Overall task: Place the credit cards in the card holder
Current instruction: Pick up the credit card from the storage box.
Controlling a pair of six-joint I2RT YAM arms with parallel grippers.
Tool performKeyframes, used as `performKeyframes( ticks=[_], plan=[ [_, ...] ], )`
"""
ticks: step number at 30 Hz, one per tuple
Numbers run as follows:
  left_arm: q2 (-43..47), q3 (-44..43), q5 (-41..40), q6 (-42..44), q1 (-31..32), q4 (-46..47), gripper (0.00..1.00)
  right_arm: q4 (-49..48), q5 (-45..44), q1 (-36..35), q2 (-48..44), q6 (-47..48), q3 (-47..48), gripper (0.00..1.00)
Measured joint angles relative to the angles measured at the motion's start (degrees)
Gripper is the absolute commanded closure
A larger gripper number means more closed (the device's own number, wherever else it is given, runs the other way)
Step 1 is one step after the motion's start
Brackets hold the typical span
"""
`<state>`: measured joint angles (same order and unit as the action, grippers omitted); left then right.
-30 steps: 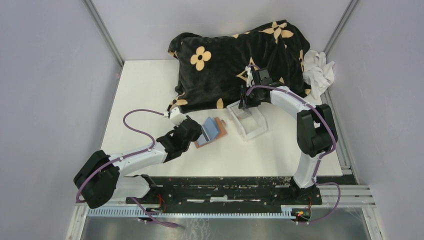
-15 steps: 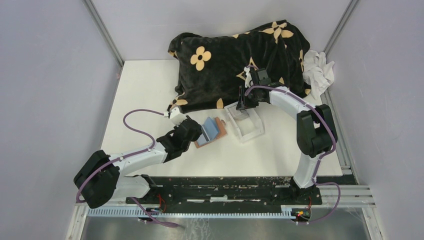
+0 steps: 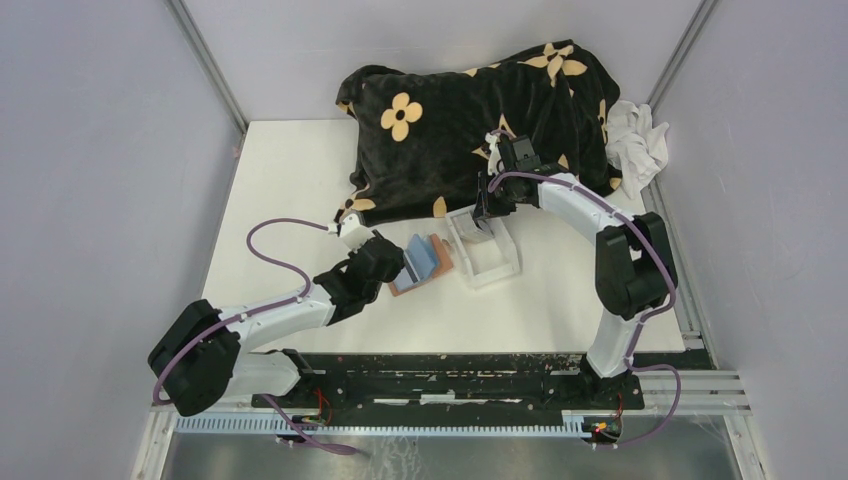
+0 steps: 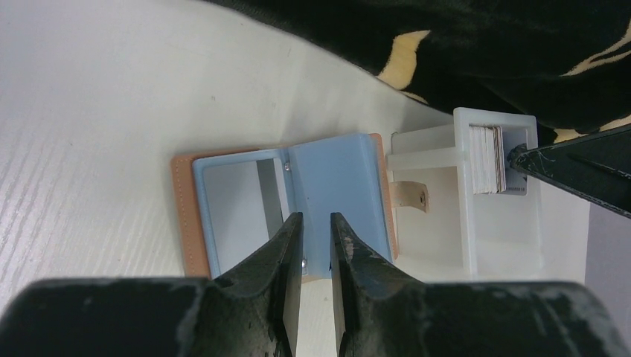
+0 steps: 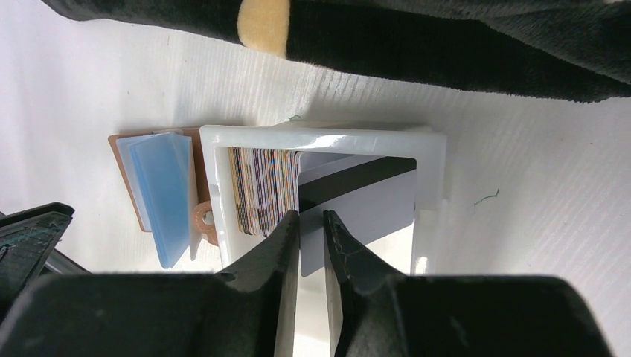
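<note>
The card holder (image 3: 432, 262) lies open on the table, brown leather with pale blue sleeves (image 4: 331, 186). My left gripper (image 3: 404, 268) sits at its near edge (image 4: 312, 223), jaws slightly open above the blue sleeves. A stack of credit cards (image 5: 264, 190) stands on edge in a white tray (image 3: 497, 268) just right of the holder. My right gripper (image 3: 482, 214) reaches into the tray, and its jaws (image 5: 311, 217) are closing on a grey-silver card (image 5: 368, 204) with a black stripe. The stack also shows in the left wrist view (image 4: 487, 158).
A black blanket with tan flowers (image 3: 470, 110) lies heaped behind the tray and holder. A white cloth (image 3: 635, 140) lies at the back right. Grey walls close in the white table (image 3: 290, 190).
My right gripper and the white tray have shifted a little to the left, toward the card holder. My left arm and the holder have not moved.
</note>
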<state>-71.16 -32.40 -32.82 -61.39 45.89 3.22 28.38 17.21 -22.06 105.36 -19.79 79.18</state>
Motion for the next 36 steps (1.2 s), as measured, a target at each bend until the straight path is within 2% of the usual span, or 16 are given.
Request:
performKeyframes(
  ticks=[6, 12, 20, 32, 36],
  plan=[
    [0.0, 0.02, -0.02, 0.0, 0.0, 0.17, 0.73, 1.01, -1.62, -0.42, -1.42, 0.04, 0.46, 0.82],
    [0.07, 0.26, -0.02, 0.0, 0.0, 0.22, 0.74, 2.51, -3.85, -0.61, -2.67, 0.42, 1.25, 0.99],
    [1.01, 0.57, -0.13, 1.49, 0.0, 0.92, 0.75, 3.93, -7.74, -0.83, -3.76, 1.53, 1.6, 0.99],
    [3.23, 1.01, 0.11, 14.1, -0.02, 10.62, 0.79, 7.32, -14.69, -4.0, -12.04, 4.57, 1.6, 0.99],
    [3.69, 1.01, 0.85, 17.92, -0.04, 13.38, 0.89, 7.93, -15.93, -6.12, -15.5, 4.74, 1.6, 0.99]
  ],
)
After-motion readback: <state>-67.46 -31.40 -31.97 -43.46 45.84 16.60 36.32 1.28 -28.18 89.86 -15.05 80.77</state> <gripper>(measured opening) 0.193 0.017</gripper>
